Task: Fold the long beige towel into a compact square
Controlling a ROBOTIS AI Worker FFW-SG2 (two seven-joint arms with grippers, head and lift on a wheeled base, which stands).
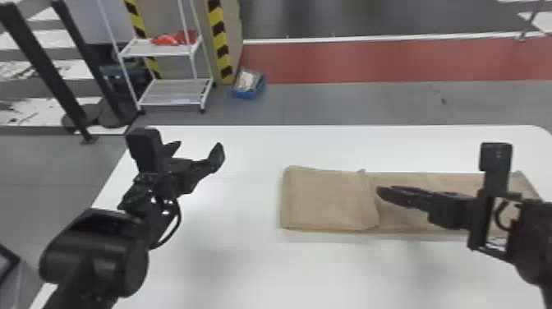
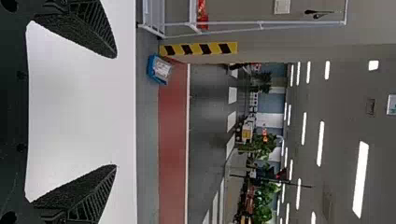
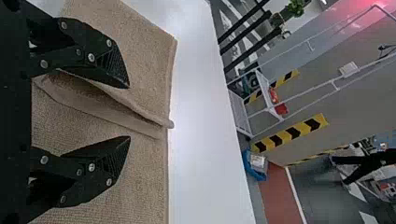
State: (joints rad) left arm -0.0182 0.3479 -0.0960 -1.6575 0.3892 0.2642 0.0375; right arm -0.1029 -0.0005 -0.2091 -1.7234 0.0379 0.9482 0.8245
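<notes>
The beige towel [image 1: 328, 199] lay on the tabletop [image 1: 246, 267], its long axis running left to right, beneath my right tool [image 3: 129, 112], spread and nearer, while my left tool [image 2: 116, 111], also spread, hung well off to the left.

Bright, diffuse light washes the white desk [image 1: 246, 275], with paler patches of glare on its surface in the head view. Soft, faint-edged shadows lie on it near both arms, and a dull sheen runs over the left arm's black housing [image 1: 98, 246]. The grey floor [image 1: 369, 102] beyond is dimmer. In the left wrist view, long ceiling lights [image 2: 361, 179] glow near white, and the fingers [image 2: 88, 28] stand dark against the desk. In the right wrist view, shadow deepens the towel's [image 3: 144, 172] creases, and a red glow flares in the background.
</notes>
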